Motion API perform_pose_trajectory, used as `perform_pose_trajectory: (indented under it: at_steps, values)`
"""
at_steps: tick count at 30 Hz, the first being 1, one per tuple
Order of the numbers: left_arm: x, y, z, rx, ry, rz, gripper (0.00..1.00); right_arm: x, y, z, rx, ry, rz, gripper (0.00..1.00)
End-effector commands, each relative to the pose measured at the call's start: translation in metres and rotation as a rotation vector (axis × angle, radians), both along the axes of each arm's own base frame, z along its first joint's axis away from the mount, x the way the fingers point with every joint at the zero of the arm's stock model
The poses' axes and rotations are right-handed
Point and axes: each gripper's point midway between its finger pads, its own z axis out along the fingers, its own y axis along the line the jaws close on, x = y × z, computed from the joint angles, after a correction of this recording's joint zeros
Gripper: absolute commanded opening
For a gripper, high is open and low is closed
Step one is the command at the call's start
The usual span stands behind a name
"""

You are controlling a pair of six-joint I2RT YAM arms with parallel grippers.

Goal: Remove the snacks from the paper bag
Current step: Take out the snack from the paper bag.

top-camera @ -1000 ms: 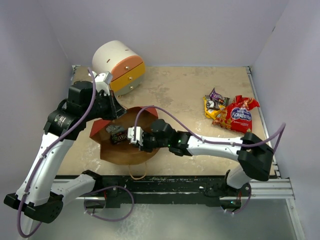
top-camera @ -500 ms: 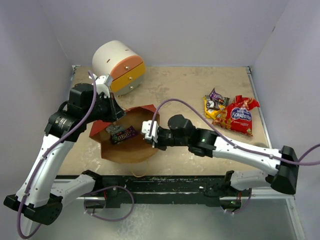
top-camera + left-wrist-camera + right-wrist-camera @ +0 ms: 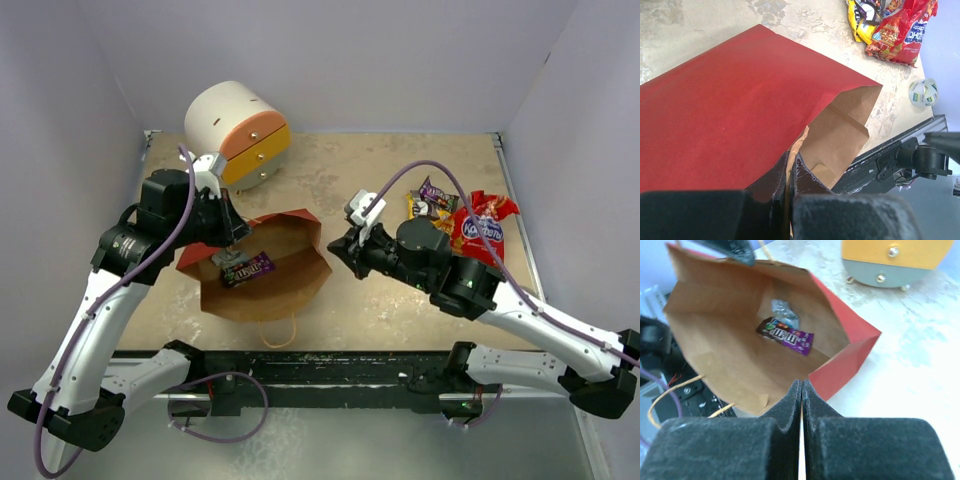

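Snack bar in a purple wrapper lies flat on the brown inner wall of the paper bag, with a small silvery packet just behind it. The bag lies on the counter, its mouth gaping toward the right arm. From the right fingers, the bar sits straight ahead and deeper in, past the bag's red rim, and its long axis runs crosswise to their line of approach. The right fingers are pressed fully together, holding nothing, just outside the mouth, so they would likely need to part before reaching in. The left fingers are closer to the bar but occupied, pinched tight on the cord handle at the upper rim and propping the bag open. Other snacks already lie on the counter, well off to the right.
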Motion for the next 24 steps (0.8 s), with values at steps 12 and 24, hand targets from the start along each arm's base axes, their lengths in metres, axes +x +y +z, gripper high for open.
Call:
perform_pose_trajectory:
  at_steps: [12,24]
  values:
    - [0.003,-0.024,0.032,-0.107,-0.141,-0.130,0.00,-0.021,0.101,-0.022,-0.061,-0.210,0.421,0.01]
    - [-0.005,-0.035,0.058,-0.193,-0.235,-0.200,0.00,0.026,0.184,-0.121,-0.176,-0.382,0.414,0.16]
